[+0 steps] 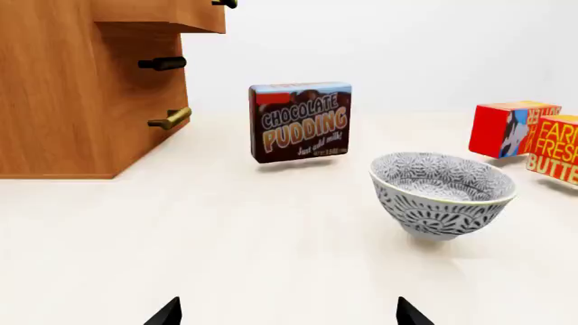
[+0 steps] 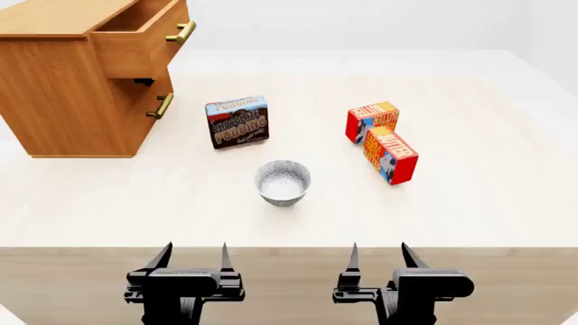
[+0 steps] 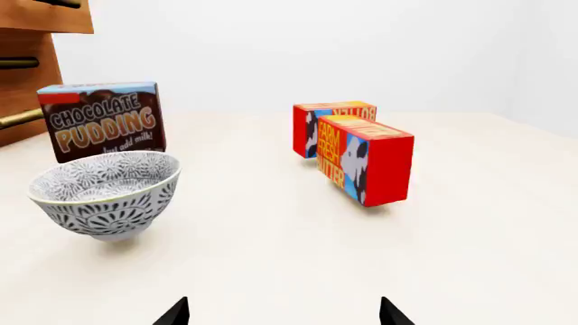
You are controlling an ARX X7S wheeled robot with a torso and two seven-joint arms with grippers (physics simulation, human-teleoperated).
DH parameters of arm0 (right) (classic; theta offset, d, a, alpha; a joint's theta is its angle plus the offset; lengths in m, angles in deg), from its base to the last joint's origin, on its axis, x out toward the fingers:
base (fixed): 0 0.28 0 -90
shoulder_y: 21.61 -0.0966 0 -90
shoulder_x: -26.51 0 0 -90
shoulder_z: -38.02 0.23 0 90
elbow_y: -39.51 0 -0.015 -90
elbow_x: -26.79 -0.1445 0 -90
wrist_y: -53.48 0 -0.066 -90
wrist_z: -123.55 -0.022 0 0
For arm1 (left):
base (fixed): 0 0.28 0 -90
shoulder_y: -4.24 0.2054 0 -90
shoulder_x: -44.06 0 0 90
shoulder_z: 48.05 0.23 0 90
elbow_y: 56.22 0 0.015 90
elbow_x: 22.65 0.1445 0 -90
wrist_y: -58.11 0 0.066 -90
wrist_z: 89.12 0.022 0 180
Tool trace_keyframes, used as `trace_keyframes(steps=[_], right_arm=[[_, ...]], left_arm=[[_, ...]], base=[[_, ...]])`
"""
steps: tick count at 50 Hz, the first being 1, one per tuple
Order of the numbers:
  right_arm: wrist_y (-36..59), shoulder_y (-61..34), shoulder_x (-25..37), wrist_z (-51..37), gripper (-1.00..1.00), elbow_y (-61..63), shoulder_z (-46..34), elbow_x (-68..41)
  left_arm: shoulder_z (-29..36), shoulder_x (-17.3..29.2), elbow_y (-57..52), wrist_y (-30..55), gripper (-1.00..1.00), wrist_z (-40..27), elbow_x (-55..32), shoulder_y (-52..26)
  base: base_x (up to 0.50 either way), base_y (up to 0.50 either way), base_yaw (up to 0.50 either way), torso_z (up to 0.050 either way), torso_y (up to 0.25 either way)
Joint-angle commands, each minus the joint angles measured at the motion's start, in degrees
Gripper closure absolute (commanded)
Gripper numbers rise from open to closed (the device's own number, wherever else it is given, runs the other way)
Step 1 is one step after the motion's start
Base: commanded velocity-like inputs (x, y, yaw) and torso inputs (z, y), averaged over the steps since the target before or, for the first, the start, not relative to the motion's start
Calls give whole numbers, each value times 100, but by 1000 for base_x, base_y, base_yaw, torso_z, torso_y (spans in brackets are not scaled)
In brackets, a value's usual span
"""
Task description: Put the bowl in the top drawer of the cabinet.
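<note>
I have the bowl (image 2: 283,181) sitting upright on the pale table (image 2: 470,203), roughly in the middle and a little nearer to me than the boxes. Nothing touches it. Both arms hang back at the near edge: my left gripper (image 2: 192,256) has its fingers spread apart with nothing between them, and my right gripper (image 2: 378,255) is spread and empty as well. In the wrist views only the dark fingertips show, apart from one another, with the bowl well ahead of them.

The cabinet (image 2: 63,88) stands at the far left of the table. Its top drawer (image 2: 135,42) is pulled out, its inside showing from above, with the brass handle (image 2: 181,32) across its front. The lower drawer (image 2: 156,101) below it looks closed, its own handle facing right.

Just beyond the bowl and slightly left stands a chocolate pudding box (image 2: 237,122) on its edge, label toward me. To the right, well apart from the bowl, two red butter boxes (image 2: 384,141) stand close together, one behind the other.
</note>
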State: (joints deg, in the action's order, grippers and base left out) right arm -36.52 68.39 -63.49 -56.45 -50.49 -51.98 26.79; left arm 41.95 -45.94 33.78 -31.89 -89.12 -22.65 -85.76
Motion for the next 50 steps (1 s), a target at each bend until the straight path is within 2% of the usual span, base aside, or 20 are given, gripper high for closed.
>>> trace_keyframes(steps=[1, 8, 13, 19, 34, 38, 43, 50], right_arm=[[47, 5, 92, -178, -100, -43, -108, -11], [508, 24, 243, -423, -100, 75, -173, -64], [530, 50, 311, -535, -100, 152, -288, 2], [364, 128, 378, -592, -100, 252, -365, -27], [318, 67, 486, -754, -100, 129, -363, -202], [494, -13, 535, -858, -100, 136, -395, -126], [1013, -312, 563, -894, -100, 157, -339, -234], [2091, -891, 669, -707, -100, 500, -209, -717]], left_arm=[[85, 85, 32, 46, -100, -146, -82, -24], [142, 212, 236, 246, -100, -323, -340, -189], [234, 292, 281, 288, -100, -314, -432, -213], [332, 366, 302, 334, -100, -314, -490, -231], [500, 515, 36, 958, -100, -315, -662, -591], [552, 562, -79, 699, -100, -262, -692, -581], [508, 687, -410, 1439, -100, 69, -1263, -894], [566, 840, -468, 2399, -100, 124, -1502, -1684]], base=[[0, 0, 0, 0, 0], [-17, 0, 0, 0, 0], [-452, 78, 0, 0, 0], [-191, 493, 0, 0, 0], [58, 499, 0, 0, 0], [169, 189, 0, 15, 0], [0, 0, 0, 50, 0], [0, 0, 0, 50, 0]])
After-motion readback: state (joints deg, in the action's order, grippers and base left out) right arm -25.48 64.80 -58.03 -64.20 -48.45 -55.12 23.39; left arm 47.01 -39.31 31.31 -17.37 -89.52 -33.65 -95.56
